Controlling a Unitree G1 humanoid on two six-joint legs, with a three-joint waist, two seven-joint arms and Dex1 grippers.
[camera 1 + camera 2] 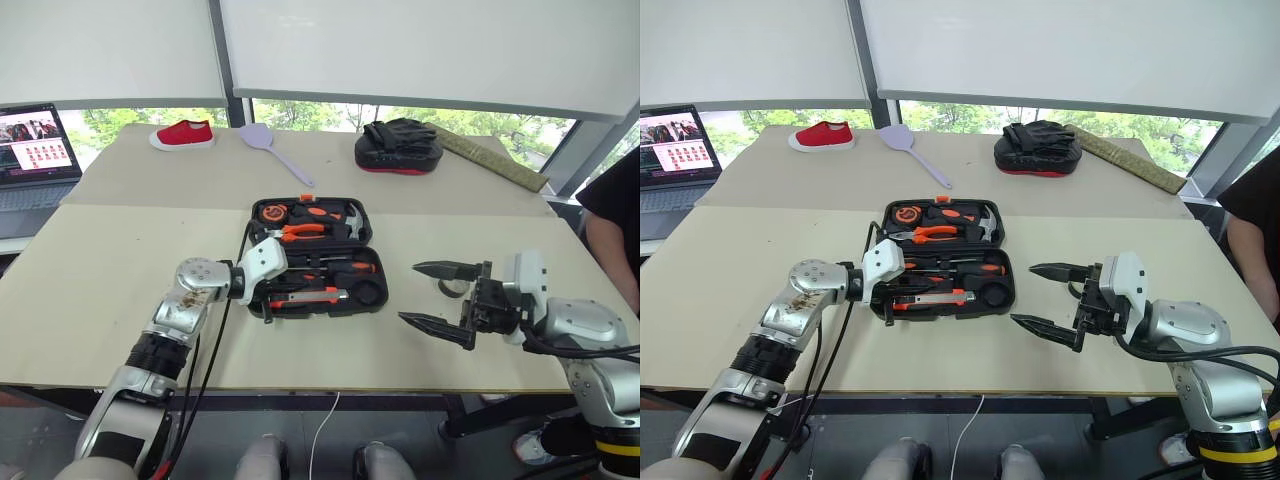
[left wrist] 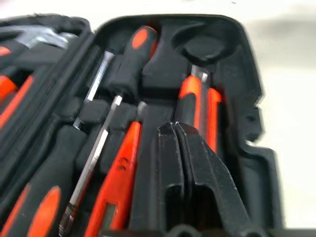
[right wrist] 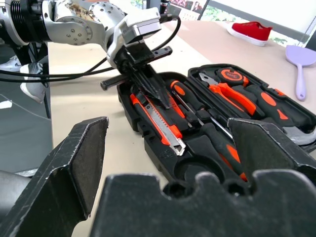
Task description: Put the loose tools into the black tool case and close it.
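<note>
The black tool case (image 1: pixel 365 212) lies open and flat in the middle of the table. Its far half holds pliers, a hammer and a tape measure. In the near half lie orange-and-black screwdrivers (image 3: pixel 197 106) and the utility knife (image 3: pixel 160 121); the round slot (image 3: pixel 190 168) beside them is empty. My left gripper (image 2: pixel 175 129) is shut with nothing between its fingers, tips down in the near half next to the knife (image 2: pixel 197 103). My right gripper (image 1: pixel 410 292) stands open to the right of the case, above the table. A small dark ring, perhaps the tape roll (image 1: pixel 452 289), lies behind its fingers.
At the table's far side lie a lilac spatula (image 1: pixel 275 148), a red shoe (image 1: pixel 183 134), a black-and-red mitt (image 1: pixel 398 145) and a long olive strip (image 1: pixel 490 158). A laptop (image 1: pixel 35 150) sits at the far left. A person (image 1: pixel 615 215) stands at the right edge.
</note>
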